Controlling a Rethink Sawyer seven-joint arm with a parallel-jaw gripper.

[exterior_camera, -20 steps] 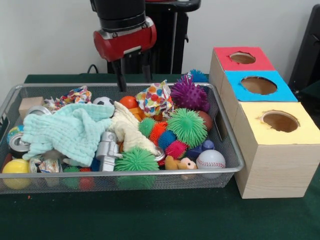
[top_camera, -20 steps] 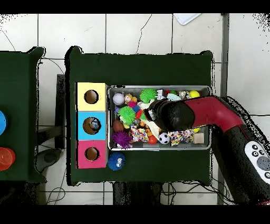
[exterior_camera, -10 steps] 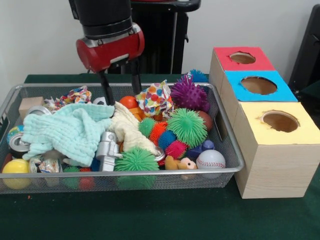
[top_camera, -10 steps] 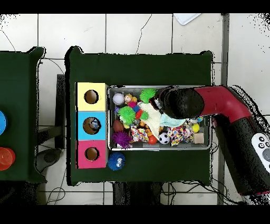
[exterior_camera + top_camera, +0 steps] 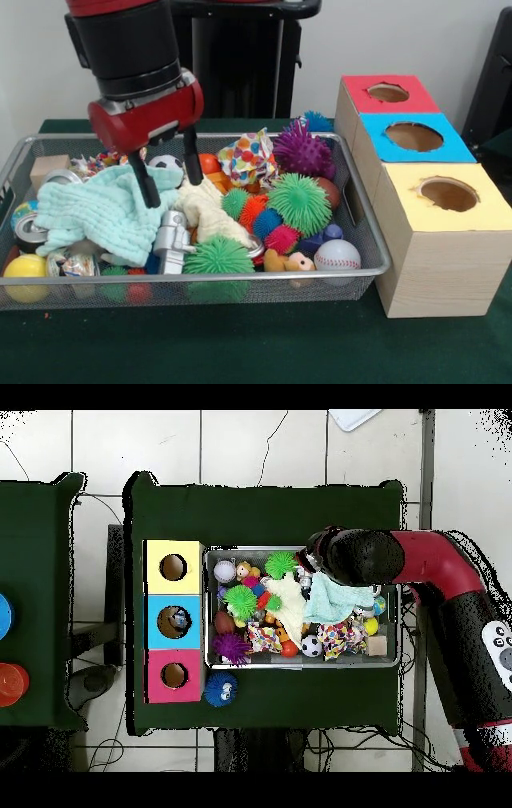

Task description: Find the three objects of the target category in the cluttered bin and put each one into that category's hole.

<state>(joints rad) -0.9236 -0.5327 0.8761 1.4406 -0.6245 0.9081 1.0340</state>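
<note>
Wire-mesh bin (image 5: 362,240), front view: it sits on the green table (image 5: 240,344) and is heaped with toys and cloths. The gripper (image 5: 170,180) hangs over the left half of the bin, its two black fingers (image 5: 147,186) spread apart with nothing between them; the left finger's tip is over the right part of the mint cloth (image 5: 104,210), the other above the cream cloth (image 5: 204,210). A silver robot toy (image 5: 171,240) stands just below the gripper. A soccer ball (image 5: 166,163) and an orange ball (image 5: 206,163) lie behind the fingers. Spiky balls cluster right of centre: a large green one (image 5: 300,203), a purple one (image 5: 304,152), a second green one (image 5: 218,258) at the front wall. A baseball (image 5: 338,256) lies in the front right corner, a yellow ball (image 5: 26,267) in the front left. Right of the bin stand three boxes, each with a round hole on top: red box (image 5: 389,93), blue box (image 5: 414,136), yellow box (image 5: 450,194).

Overhead view: the red and black arm (image 5: 420,564) reaches across the bin's right end (image 5: 398,624), its black wrist covering the gripper. The mint cloth (image 5: 330,599) shows just below the wrist. The boxes line the bin's left side. A blue spiky ball (image 5: 220,687) lies on the table outside the bin, beside the red box (image 5: 173,676).
</note>
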